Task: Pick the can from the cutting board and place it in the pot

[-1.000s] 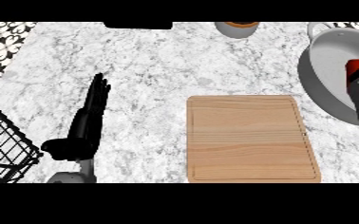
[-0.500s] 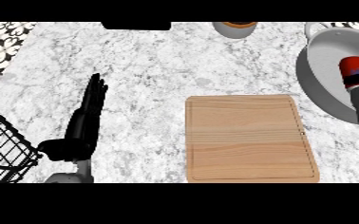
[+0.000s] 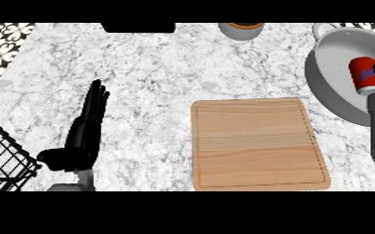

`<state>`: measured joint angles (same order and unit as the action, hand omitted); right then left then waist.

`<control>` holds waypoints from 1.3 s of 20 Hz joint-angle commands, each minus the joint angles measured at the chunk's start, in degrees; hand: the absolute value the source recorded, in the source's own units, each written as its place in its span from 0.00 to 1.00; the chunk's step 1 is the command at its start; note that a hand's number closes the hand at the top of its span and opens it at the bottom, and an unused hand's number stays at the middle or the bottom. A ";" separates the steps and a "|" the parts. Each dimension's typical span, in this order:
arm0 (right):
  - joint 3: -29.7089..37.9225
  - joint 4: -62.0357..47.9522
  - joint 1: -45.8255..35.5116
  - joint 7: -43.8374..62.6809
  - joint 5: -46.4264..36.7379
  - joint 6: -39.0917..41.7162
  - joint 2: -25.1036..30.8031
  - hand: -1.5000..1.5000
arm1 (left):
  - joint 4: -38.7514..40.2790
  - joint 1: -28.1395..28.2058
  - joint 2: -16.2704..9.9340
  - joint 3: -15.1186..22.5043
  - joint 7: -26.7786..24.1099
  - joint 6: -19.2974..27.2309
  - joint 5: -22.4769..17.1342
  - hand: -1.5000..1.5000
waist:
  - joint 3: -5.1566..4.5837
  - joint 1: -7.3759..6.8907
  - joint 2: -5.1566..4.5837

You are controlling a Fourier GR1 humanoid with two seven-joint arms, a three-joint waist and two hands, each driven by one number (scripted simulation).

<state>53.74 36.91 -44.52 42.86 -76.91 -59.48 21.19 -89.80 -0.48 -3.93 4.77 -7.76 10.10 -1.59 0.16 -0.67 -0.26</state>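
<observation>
Bench: a white marble bench (image 3: 168, 69) veined with grey is filling nearly the whole head view and carrying everything else.

Cutting board: a pale rectangular wooden cutting board (image 3: 256, 144) with rounded corners is lying flat on the bench, right of centre and toward the near edge; nothing is sitting on it.

Pot: a wide round grey metal pot (image 3: 330, 87) is standing at the far right, partly cut off by the view's edge, close beside the board's far right corner.

Can: a red can with a blue label (image 3: 363, 72) is showing inside the pot's rim, against the right edge of the view and well apart from the board.

Left hand: a black left hand (image 3: 82, 136) is resting at the lower left on the end of a grey forearm, its fingers (image 3: 95, 99) lying straight and together, pointing away along the bench and holding nothing.

Right hand: only a thin dark shape is showing at the right edge just below the can; I cannot tell how it is posed or whether it is touching the can.

Wire basket: part of a black wire basket (image 3: 15, 163) is poking in at the lower left corner, just beside the left hand.

Cup: a grey round cup with a brown inside (image 3: 242, 29) is standing at the far edge, partly cut off.

Dark block: a flat black block (image 3: 138, 27) is sitting at the far edge, left of the cup.
</observation>
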 commanded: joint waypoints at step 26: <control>-6.63 54.25 36.50 -4.75 15.39 -6.76 -20.25 0.00 | -1.30 -2.05 0.20 -2.57 3.31 -0.72 -0.07 0.50 | -0.20 1.04 0.31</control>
<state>45.05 85.69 -10.37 36.14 -59.19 -65.00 2.68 -91.81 0.46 -3.30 3.87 -6.09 9.61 -0.73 -0.02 0.29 0.09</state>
